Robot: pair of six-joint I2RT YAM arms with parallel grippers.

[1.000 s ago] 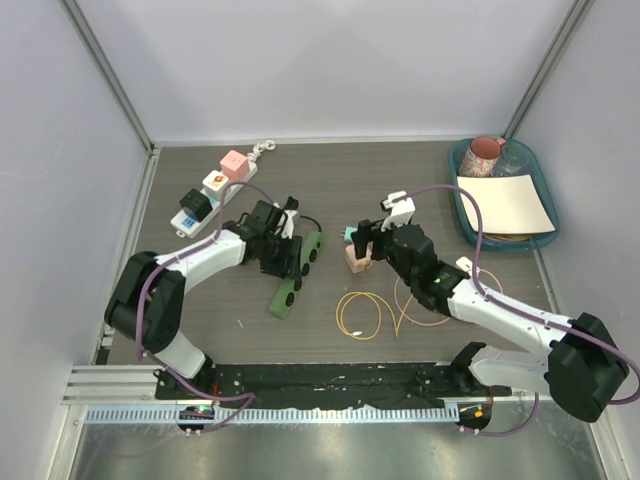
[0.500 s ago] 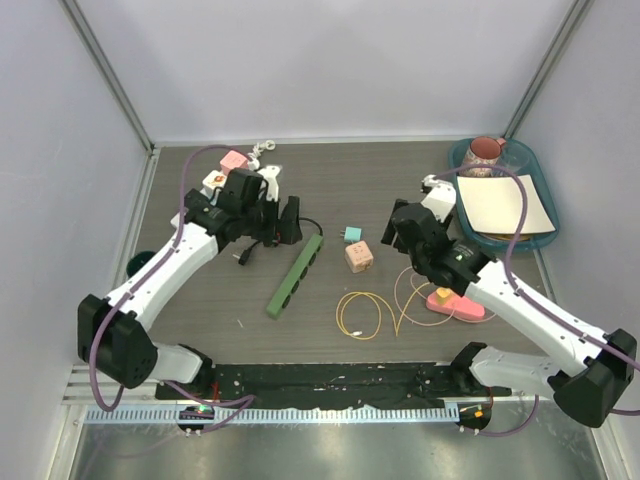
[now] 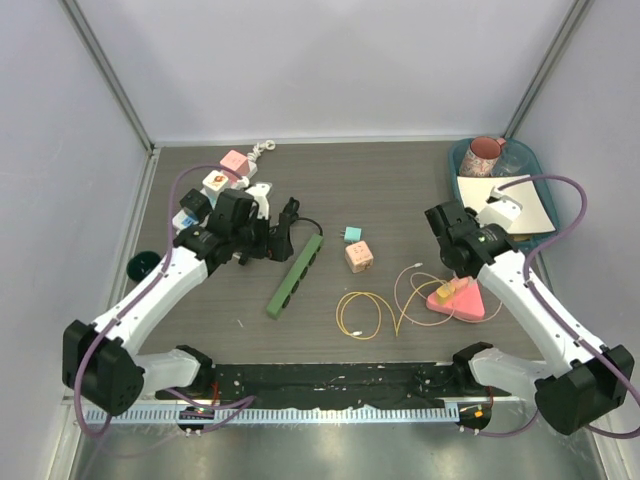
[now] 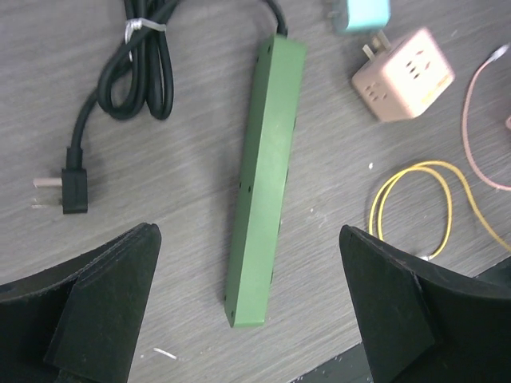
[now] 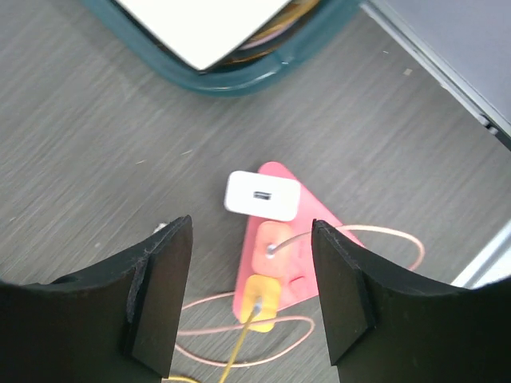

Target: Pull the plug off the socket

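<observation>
Claws: left claw [image 4: 251, 319] & right claw [image 5: 251, 295] are held wide, nothing gripped; green strip [image 4: 267, 175] is seen w/ bare table [image 4: 184, 239] at its near end.

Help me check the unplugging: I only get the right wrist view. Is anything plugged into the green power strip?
Observer: No. Nothing sticks out of the green power strip anywhere along its length.
Operator: Where is the plug, then?
Observer: A peach cube adapter lies apart from the strip with its prongs bare, beside a teal plug.
Operator: Is the left arm holding anything?
Observer: No. The left fingers stand wide apart above the strip, with nothing between them.
</observation>
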